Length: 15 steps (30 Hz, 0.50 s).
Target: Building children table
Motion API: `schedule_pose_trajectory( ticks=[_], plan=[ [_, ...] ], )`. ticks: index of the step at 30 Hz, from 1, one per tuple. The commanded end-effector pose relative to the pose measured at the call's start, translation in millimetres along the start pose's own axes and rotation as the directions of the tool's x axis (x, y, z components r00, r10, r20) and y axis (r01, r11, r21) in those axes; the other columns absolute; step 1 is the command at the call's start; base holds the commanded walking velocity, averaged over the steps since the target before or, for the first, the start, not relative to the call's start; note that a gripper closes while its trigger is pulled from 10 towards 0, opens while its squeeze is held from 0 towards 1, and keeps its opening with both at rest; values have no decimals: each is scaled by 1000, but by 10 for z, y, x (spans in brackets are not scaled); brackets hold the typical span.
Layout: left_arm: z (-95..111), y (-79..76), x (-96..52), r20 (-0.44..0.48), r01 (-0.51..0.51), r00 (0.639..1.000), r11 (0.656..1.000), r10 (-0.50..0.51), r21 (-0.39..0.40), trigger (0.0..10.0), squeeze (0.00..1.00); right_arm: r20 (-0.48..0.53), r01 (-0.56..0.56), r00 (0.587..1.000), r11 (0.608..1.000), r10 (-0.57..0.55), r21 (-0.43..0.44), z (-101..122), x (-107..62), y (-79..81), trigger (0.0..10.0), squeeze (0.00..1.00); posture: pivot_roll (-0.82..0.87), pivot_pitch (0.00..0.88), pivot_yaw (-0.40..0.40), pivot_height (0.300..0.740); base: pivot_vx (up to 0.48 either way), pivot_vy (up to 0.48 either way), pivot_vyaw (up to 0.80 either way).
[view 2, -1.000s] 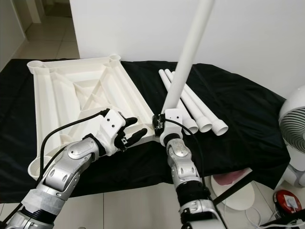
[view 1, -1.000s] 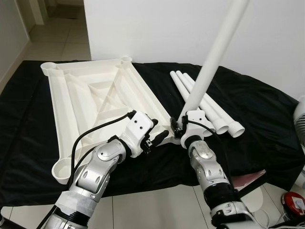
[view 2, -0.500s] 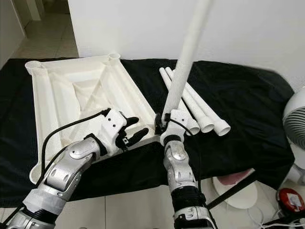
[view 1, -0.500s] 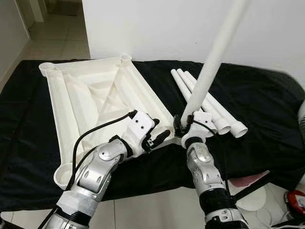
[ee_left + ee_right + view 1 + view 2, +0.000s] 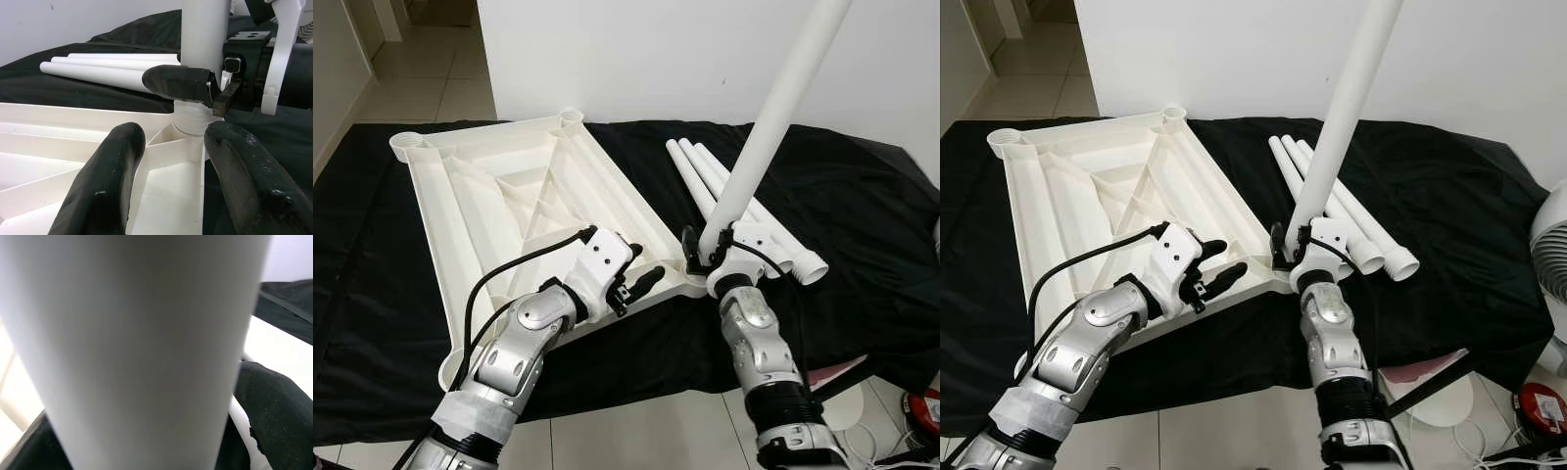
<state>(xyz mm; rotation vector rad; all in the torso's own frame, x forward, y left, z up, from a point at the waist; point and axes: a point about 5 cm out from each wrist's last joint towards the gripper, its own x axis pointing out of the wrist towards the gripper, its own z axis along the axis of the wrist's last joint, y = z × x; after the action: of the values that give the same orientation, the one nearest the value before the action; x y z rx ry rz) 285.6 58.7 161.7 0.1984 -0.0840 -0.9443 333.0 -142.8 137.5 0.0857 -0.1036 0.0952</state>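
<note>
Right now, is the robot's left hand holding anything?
No, the left gripper hovers with open fingers over the tabletop's near corner, gripping nothing.

I count one white table top [image 5: 509, 196], lying underside up on one black cloth [image 5: 862, 225]. I count four white legs in all: one leg [image 5: 773, 117] standing upright at the top's near corner, and three loose legs [image 5: 705, 171] lying side by side on the cloth. Two pincers: left pincer [image 5: 641, 284], right pincer [image 5: 700, 257]. One white fan [image 5: 1552, 264] is partly visible.
</note>
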Motion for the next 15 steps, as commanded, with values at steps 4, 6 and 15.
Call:
schedule_pose_trajectory(
  ticks=[4, 6, 15],
  plan=[
    [-11, -1, 3, -8, -16, 1000, 1000, 16, -1, 10000, 0, -8, -96, 995, 995, 96, -32, 22, 15, -14, 10000, 0, 64, 25, -68, 740, 0, 0, 0],
    [-9, 0, 3, -8, -17, 1000, 1000, 17, -2, 10000, 0, -9, -131, 991, 991, 131, -40, 26, 13, -14, 10000, 0, 62, 29, -66, 740, 0, 0, 0],
    [3, -3, 5, -8, -8, 1000, 1000, 8, 0, 10000, 0, -70, -415, 910, 898, 409, -146, -20, -33, -90, 10000, 0, 62, 27, -57, 740, 0, 0, 0]
  ],
)
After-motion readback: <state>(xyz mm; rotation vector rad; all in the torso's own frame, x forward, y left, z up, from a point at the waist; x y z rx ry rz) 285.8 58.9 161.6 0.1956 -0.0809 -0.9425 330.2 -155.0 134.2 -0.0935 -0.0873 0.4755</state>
